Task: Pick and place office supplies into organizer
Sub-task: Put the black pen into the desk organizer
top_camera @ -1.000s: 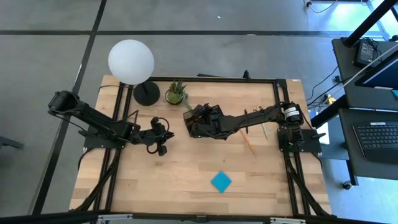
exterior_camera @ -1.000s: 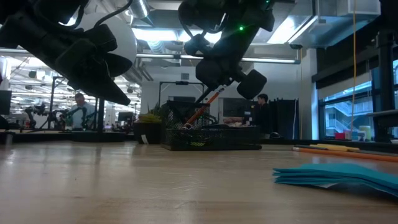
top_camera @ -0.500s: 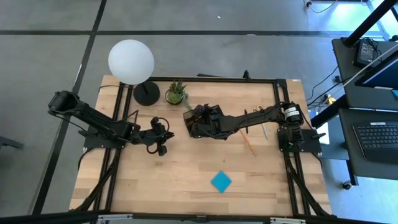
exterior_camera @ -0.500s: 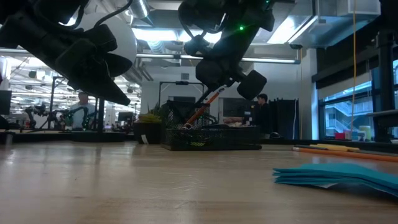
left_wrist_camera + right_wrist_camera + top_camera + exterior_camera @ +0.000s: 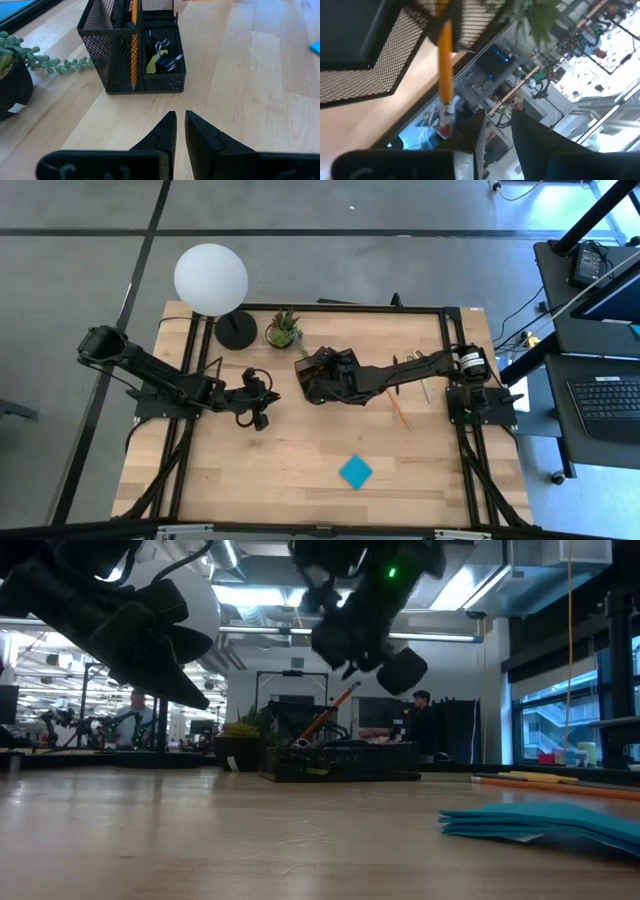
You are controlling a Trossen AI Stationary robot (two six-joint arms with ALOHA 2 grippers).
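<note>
Hovering over the organizer (image 5: 320, 375), the right gripper (image 5: 496, 125) has its fingers slightly parted with nothing between them. 1 orange pencil (image 5: 444, 65) stands tilted in the mesh organizer just beside those fingers, eraser end sticking out. Left gripper (image 5: 180, 122) hangs above bare table (image 5: 300, 470) on the organizer's left, fingers almost together, holding nothing. Left wrist view shows black clips (image 5: 165, 55) and a yellow block (image 5: 151, 64) in a low compartment. Blue sticky pad (image 5: 355, 471) lies on the table, well apart from the organizer. Another pencil (image 5: 399, 413) and the scissors (image 5: 413, 360) lie on the table to the organizer's right. Potted plant (image 5: 282, 331) and lamp (image 5: 211, 278) stand behind.
</note>
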